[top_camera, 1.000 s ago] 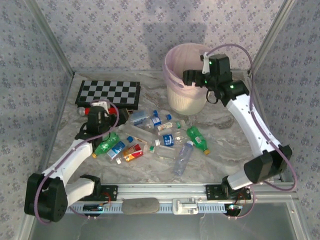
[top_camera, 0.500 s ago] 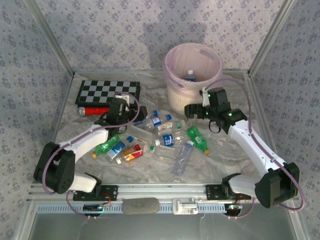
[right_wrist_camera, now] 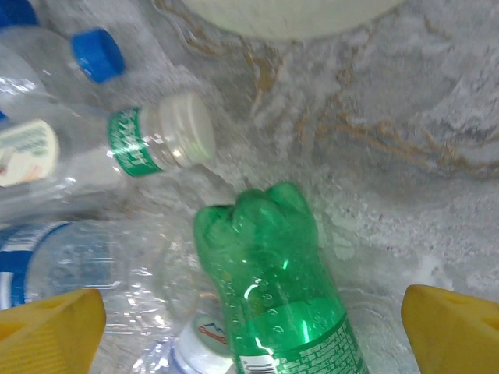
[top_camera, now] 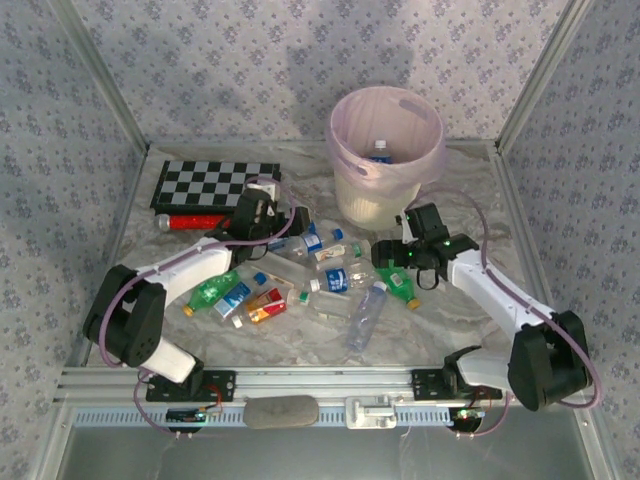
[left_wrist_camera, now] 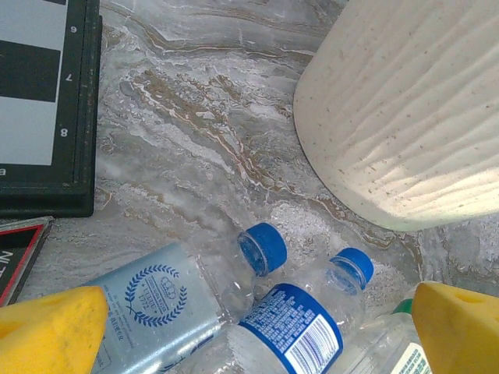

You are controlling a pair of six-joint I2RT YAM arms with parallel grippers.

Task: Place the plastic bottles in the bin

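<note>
Marble-patterned grey counter (top_camera: pixel 460 190) carrying a loose heap of plastic bottles (top_camera: pixel 330 280) at centre: mostly clear ribbed cylinders with blue caps and blue labels, several translucent green, one orange-red bottle (top_camera: pixel 266 310). Far right of the heap, round cream-white bin (top_camera: pixel 372 203) with ridged, speckled wall and translucent pink liner folded over the rim; inside it, one clear white-capped bottle (top_camera: pixel 379 152). Far left, flat black-and-white chessboard (top_camera: pixel 215 185) with a red bottle (top_camera: pixel 192 221) lying along its near edge.

Left gripper (top_camera: pixel 288 222) low over the heap's far edge, yellow pads (left_wrist_camera: pixel 47 331) spread wide, jaws released and grasping nothing; between the pads, a crest-labelled bottle (left_wrist_camera: pixel 156 308) and a blue-labelled bottle (left_wrist_camera: pixel 292 331) lying side by side, caps pointing toward the bin's base nearby.

Right gripper (top_camera: pixel 398 258) near the bin's near-right side, jaws equally released, pads well apart to either side of a green bottle (right_wrist_camera: pixel 274 288) with lobed base lying on the counter, no contact visible. Just beside it, a white-capped bottle (right_wrist_camera: pixel 183 132), clear with green neck band.
</note>
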